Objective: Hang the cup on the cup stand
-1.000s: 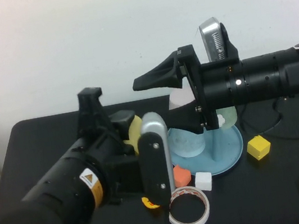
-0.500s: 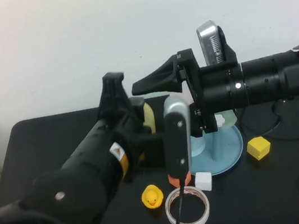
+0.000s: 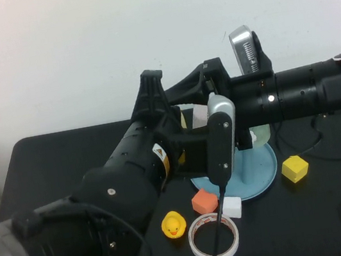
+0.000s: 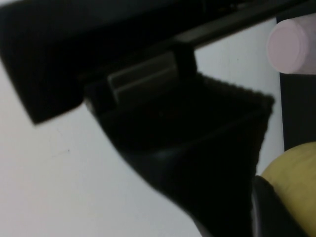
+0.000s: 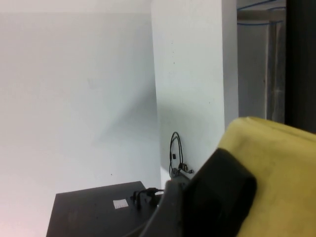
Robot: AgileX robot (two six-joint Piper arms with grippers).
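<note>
1. Worktop (image 3: 46, 161): black, filling the lower frame of the high view.
2. Left arm: reaching from lower left toward centre, hiding most of the scene there.
3. Right arm: entering from the right edge, level, above the stand.
4. Stand (image 3: 262, 175): blue tray right of centre, pegs mostly hidden behind both arms.
5. Left pincer (image 3: 179, 123): at centre, nearly shut on the cup (image 3: 183, 120), only a yellow sliver showing.
6. Right pincer (image 3: 184, 90): spread wide, holding nothing, level with the cup, fingers around it.
7. Cup: raised off the worktop, just left of the stand; long axis not readable. Left arm nearer, judged to hand it to the right pincer.
8. Tape (image 3: 215, 238), duck (image 3: 173, 225), blocks: lower centre, apart from the stand.
</note>
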